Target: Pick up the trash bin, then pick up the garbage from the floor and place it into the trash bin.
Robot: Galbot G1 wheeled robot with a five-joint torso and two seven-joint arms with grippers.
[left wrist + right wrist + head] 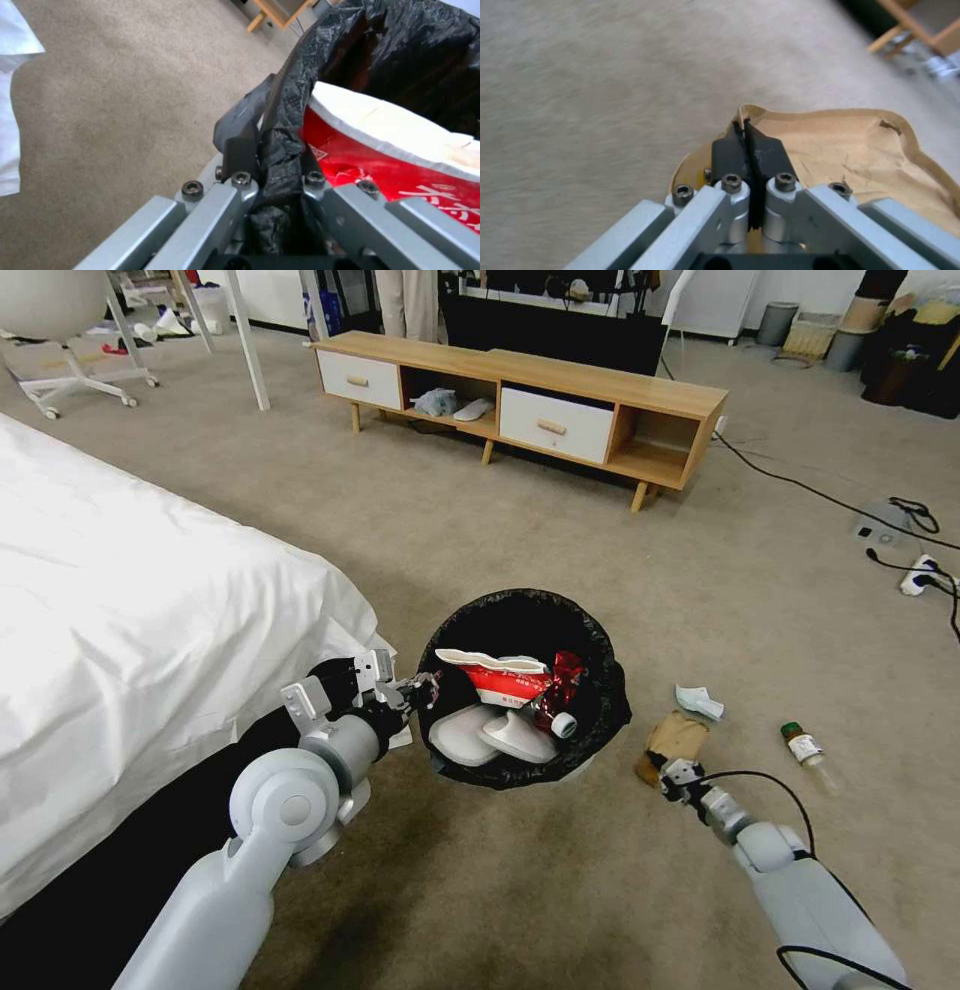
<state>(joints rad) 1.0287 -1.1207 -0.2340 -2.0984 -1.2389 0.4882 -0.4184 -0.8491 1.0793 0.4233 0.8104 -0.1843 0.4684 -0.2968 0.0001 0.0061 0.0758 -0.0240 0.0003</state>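
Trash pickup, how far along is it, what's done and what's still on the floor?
Done: the left end effector grips the bin by its black-bagged rim, and a red-and-white paper cup and other scraps lie inside. In hand: the right end effector is shut on the brown paper bag. Left on the carpet: a white tissue and a bottle.

Black-lined trash bin, brown paper bag beside
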